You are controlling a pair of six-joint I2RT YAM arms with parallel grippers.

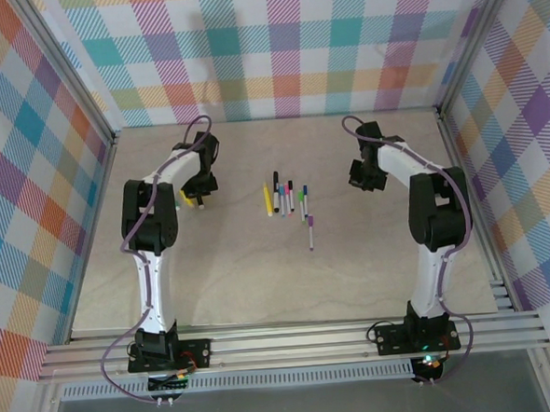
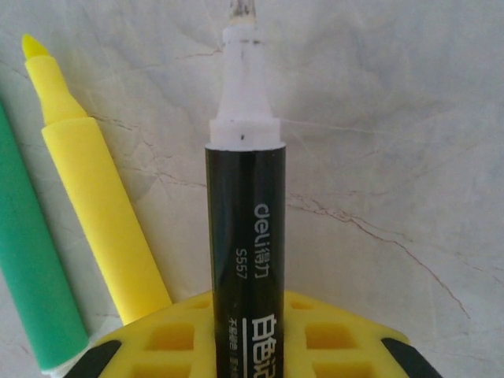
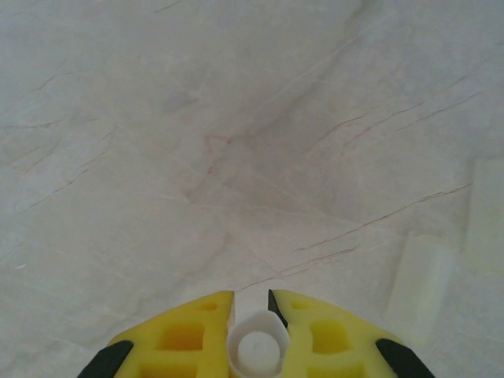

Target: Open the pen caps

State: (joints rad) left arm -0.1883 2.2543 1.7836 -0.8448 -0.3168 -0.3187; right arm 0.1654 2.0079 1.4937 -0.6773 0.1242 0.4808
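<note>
Closer, white cap in right claw

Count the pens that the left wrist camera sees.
3: a black marker, uncapped, in the left gripper; a yellow highlighter on the table to its left, tip bare; a green pen at the frame's left edge, partly cut off.

A robot test cell: plaid cloth walls, aluminium rail, marbled tabletop

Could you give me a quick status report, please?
Left gripper shut on black-barrelled marker, uncapped. Right gripper shut on small white plastic cap. Yellow highlighter lying beside, apart.
</note>
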